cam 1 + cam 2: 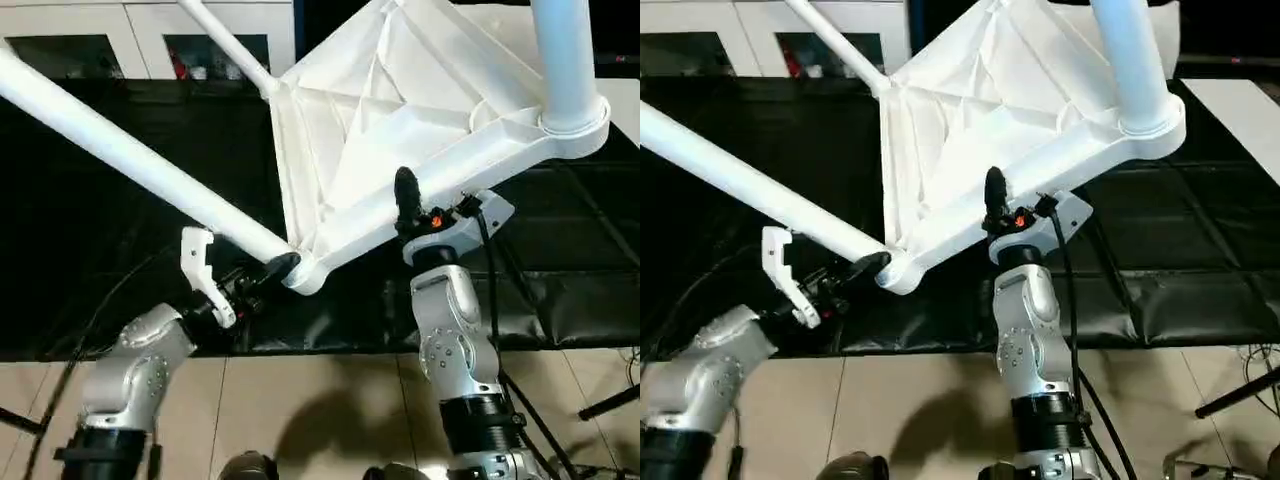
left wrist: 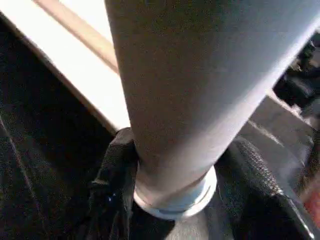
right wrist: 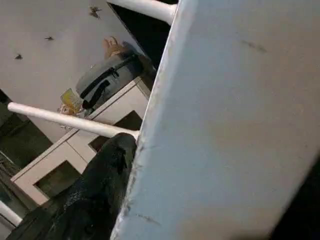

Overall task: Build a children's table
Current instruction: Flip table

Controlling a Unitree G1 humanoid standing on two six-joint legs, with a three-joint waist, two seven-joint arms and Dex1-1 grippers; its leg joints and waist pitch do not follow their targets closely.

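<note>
While the table (image 1: 400, 130) is being held tilted off the black mat (image 1: 560, 290), ribbed underside facing us, we are treating this as a lift-and-turn step, judged from three legs already sitting in corner sockets. To do it well, we are suggesting that both arms move together, so that the rim is not twisted between them, and that the near-left leg (image 1: 130, 160) is not used as a lever, since side load could pull it out of its socket (image 1: 305, 272).

The left gripper (image 1: 270, 270) is clamping the base of that leg just beside the socket; in the left wrist view one finger (image 2: 115, 175) is pressing each side of the tube above its collar. The right gripper (image 1: 410, 205) is holding the near rim of the top, with one black finger (image 1: 405, 195) standing in front of the rim; its partner is hidden behind it.

The table is looking white and glossy, with diagonal ribs fanning across the underside. A second leg (image 1: 565, 60) is rising from the right corner socket, and a third leg (image 1: 230, 50) is running away from the far-left corner. The fourth corner is out of frame, so we are leaving it unjudged. White cabinets (image 1: 100, 30) are standing beyond the mat, and pale floor tiles (image 1: 300, 400) are lying beneath us.
</note>
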